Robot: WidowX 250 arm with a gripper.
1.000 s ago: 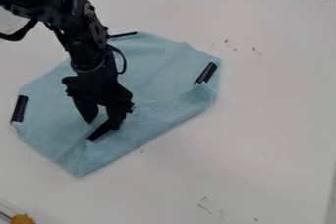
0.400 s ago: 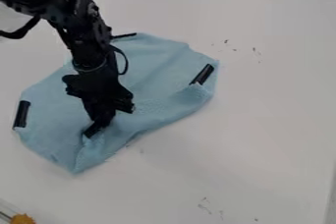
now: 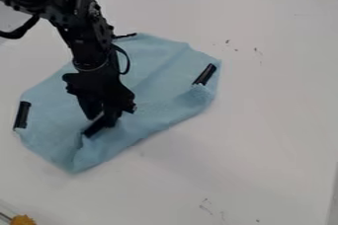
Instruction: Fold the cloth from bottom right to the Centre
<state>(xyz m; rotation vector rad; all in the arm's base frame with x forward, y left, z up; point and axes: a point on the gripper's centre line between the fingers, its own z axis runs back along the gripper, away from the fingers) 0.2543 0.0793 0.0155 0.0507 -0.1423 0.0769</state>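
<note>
The gripper (image 3: pixel 90 126) hangs low over the lower left part of the light blue cloth (image 3: pixel 158 66), with its two fingers a little apart, so it is open. A black clip lies along the cloth near a small raised crease. The cloth is spread on the table with its lower right edge folded inward in a slanting band, whose rim runs from the bottom point up to the right corner. Black clips or strips sit at the cloth's left corner, right corner and top. The arm covers part of the cloth's upper left.
The white table (image 3: pixel 264 110) surrounds the cloth, with small dark marks at the upper right and lower right. An orange-yellow object (image 3: pixel 22 220) stands at the bottom left corner. Dark items lie beyond the table's far edge at the top right.
The gripper's fingers closed on the cloth, bunching it, and have since parted. The cloth has relaxed somewhat; its bottom point and left and right corners sit slightly further in than at first.
</note>
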